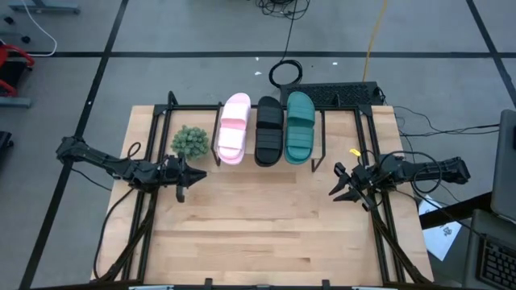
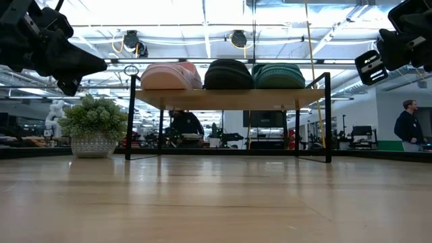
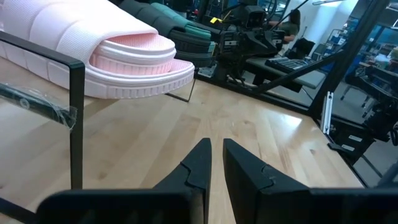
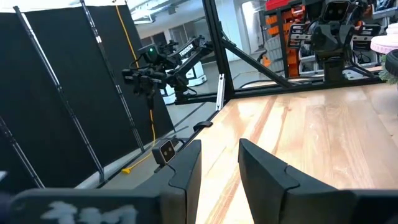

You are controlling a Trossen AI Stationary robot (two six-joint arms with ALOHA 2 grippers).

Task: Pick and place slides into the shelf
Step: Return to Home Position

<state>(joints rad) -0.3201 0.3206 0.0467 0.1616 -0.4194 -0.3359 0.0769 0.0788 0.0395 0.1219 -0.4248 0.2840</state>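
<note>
Slides point(image 2: 229, 75) — ribbed, on plank shelf point(image 2: 229, 99)

The desk point(image 1: 266, 225) is a light-wood plank top. Toward its far edge stands the low wooden shelf point(image 2: 229, 99) on thin black legs, with a small potted plant point(image 1: 190, 142) just beside its left end. Lying side by side on the shelf are the pink slide point(image 1: 234, 129), the black slide point(image 1: 269, 131) and the teal slide point(image 1: 300, 127), which sit close to one another.

Matte black arms point(image 1: 105, 161), tapered wedge-shaped jaws.
</note>
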